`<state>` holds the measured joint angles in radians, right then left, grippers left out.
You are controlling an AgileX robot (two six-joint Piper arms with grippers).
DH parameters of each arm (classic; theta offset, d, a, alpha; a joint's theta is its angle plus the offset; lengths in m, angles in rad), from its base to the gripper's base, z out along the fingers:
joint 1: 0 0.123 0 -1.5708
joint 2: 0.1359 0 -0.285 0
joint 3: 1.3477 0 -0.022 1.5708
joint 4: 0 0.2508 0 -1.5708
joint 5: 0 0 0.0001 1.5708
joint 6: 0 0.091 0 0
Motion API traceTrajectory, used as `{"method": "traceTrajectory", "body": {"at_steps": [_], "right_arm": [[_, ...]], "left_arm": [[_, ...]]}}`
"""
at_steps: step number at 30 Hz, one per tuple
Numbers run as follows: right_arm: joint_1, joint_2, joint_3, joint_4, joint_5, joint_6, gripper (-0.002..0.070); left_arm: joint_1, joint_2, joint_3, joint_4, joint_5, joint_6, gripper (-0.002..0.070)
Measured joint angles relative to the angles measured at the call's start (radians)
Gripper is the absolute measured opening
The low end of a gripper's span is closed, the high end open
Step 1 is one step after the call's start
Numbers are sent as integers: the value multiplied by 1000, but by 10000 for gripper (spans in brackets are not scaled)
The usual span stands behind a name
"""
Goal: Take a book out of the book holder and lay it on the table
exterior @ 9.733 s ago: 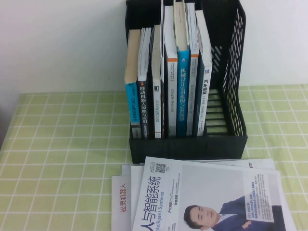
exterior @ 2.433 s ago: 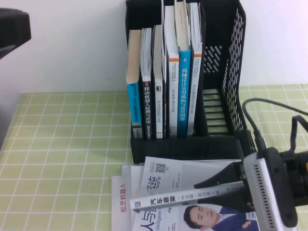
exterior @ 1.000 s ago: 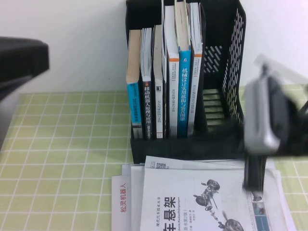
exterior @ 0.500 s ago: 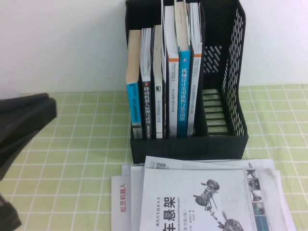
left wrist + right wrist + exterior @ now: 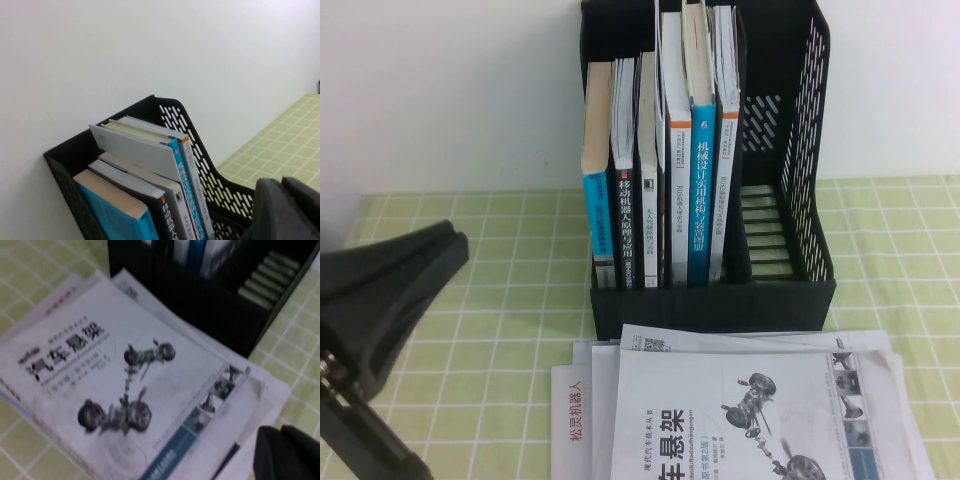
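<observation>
The book lies flat on a pile of papers in front of the book holder.

The book (image 5: 740, 420) lies face up, with its white cover, black letters and grey car-part drawing showing. It sits on top of other papers (image 5: 582, 410) on the table (image 5: 490, 270), which has a green cloth with white lines. The black book holder (image 5: 800, 150) stands just behind it, with a row of books (image 5: 665, 180) standing up inside; its slot on the robot's right is bare. The left gripper (image 5: 380, 300) is a big dark shape low at the robot's left, near the camera, and it is closed. The right gripper (image 5: 287, 455) hangs above the edge of the pile, pinched together, holding nothing.
</observation>
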<state>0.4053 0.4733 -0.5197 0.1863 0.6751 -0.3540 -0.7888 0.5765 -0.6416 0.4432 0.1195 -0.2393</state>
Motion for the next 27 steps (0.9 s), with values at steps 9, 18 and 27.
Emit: {"method": "traceTrajectory", "body": {"at_steps": [9, 18, 27], "right_arm": [[0, -300, 280, 87, -218, -81, 6], [0, -332, 299, 191, -182, -85, 4], [0, -332, 299, 223, -182, -85, 3]], "left_arm": [[0, 2, 135, 50, -59, 0, -3], [0, 7, 138, 52, -59, 0, -3], [0, 7, 138, 54, -59, 0, -3]]}}
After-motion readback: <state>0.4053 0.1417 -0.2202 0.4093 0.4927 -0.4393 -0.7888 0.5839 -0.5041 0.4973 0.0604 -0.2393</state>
